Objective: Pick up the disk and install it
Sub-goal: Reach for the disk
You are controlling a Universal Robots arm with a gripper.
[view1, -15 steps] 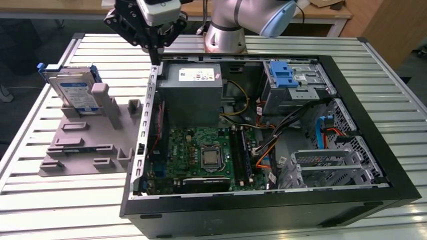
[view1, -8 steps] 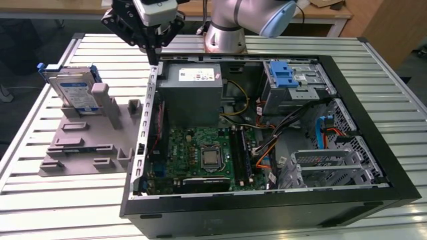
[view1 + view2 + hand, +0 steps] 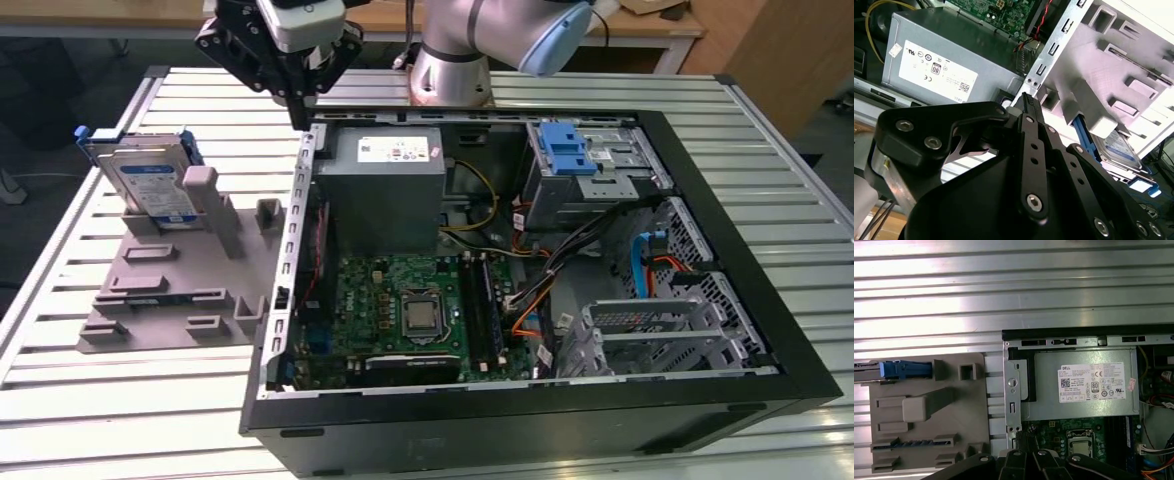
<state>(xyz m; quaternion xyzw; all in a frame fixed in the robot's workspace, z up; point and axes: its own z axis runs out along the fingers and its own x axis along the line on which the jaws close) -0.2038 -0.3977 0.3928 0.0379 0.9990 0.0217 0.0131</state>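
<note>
The disk, a silver drive with a white-and-blue label in a blue caddy, stands on edge in the grey slotted fixture at the exterior view's left. In the first wrist view the disk shows edge-on as a blue strip. In the second wrist view the disk lies beyond the fixture's posts. My gripper hangs above the computer case's side wall, to the right of the disk and apart from it. Its black fingers meet at a narrow tip, shut with nothing between them.
An open computer case fills the table's middle, with a grey power supply, motherboard, cables and a drive bay holding a blue bracket. The slatted metal table surrounds it. The arm's base stands behind the case.
</note>
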